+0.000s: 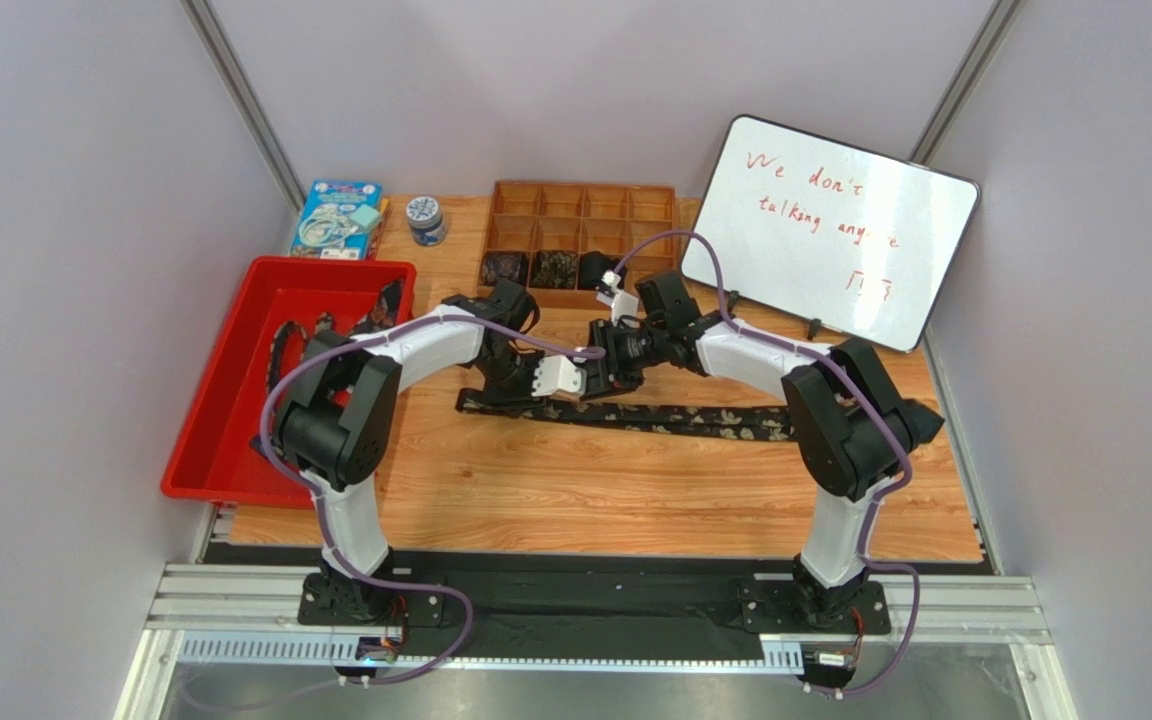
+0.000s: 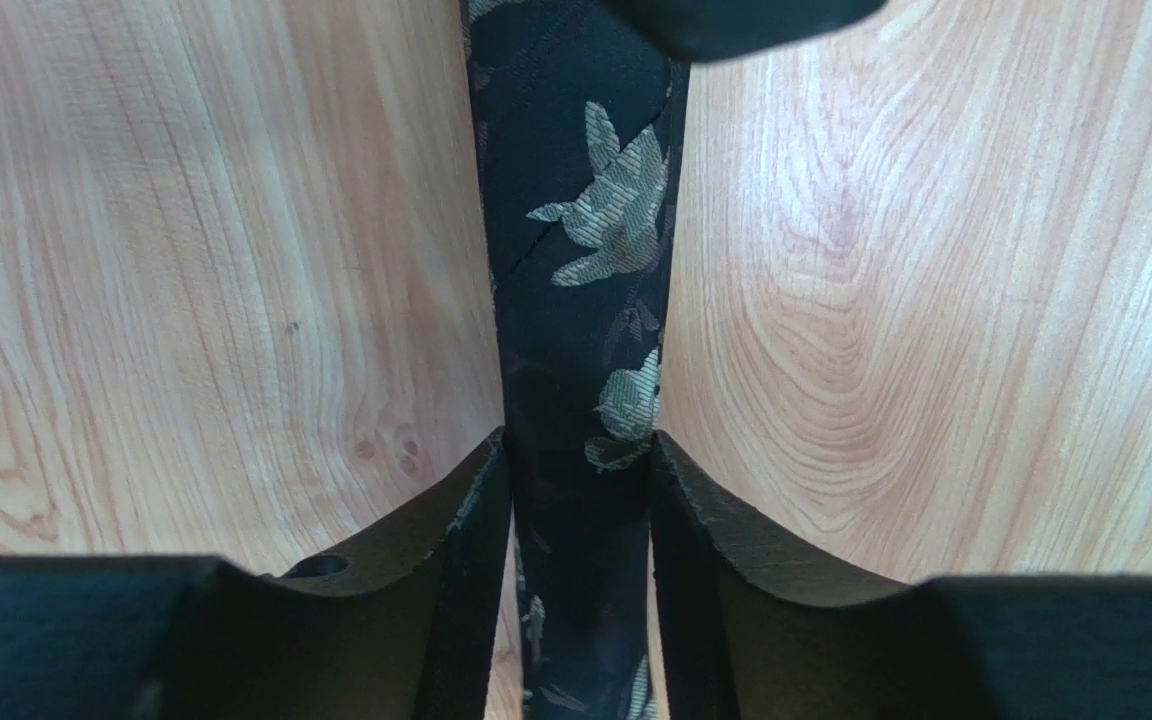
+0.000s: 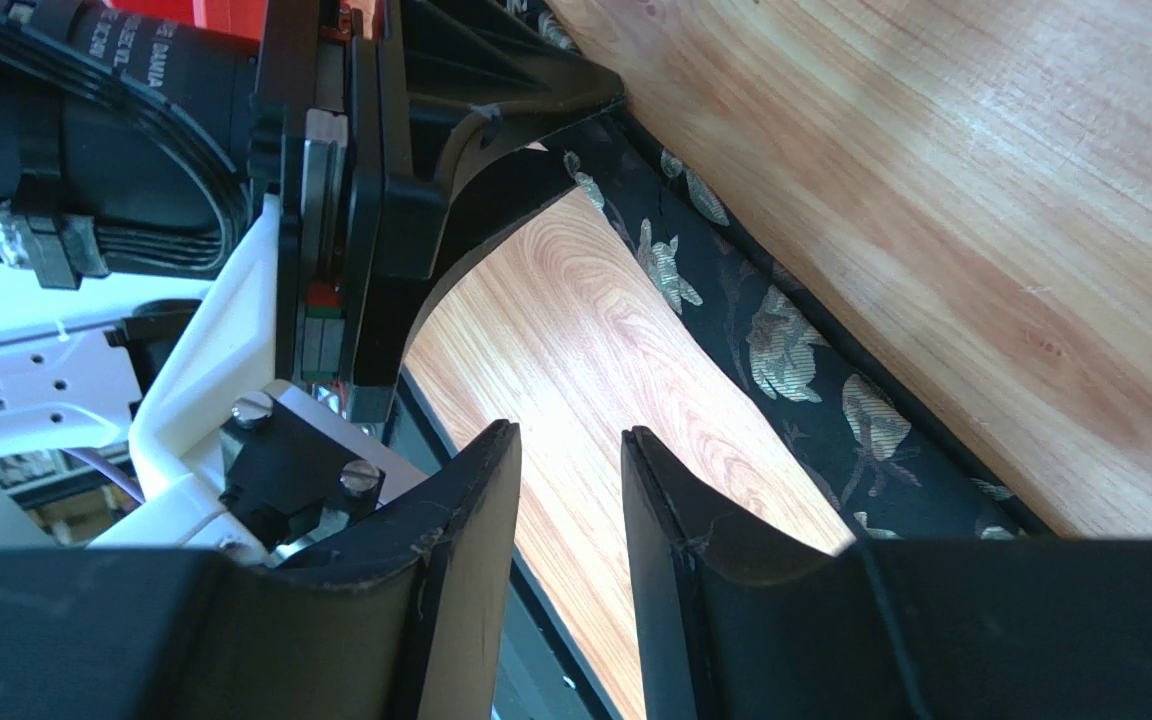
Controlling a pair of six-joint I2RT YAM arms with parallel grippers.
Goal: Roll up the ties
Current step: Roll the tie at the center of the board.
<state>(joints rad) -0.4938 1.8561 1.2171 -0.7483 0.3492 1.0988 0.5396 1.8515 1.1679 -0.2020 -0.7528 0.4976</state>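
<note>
Dark floral-speckled fabric: one tie lies flat at full length on the wooden table, on the near side of the compartment box. Left gripper: jaws pinch the tie across its width. Right gripper: jaws partly spread over bare wood, just beside the tie.

**Around the wooden organiser**

A compartmented wooden organiser sits at the far edge of a pale wood-grain board. Just left of the organiser stands a small round jar, and further left lies a blue printed packet. Left of the organiser and nearer the camera lies a red tray. Right of the organiser a whiteboard stands tilted, with red handwriting on it.
</note>
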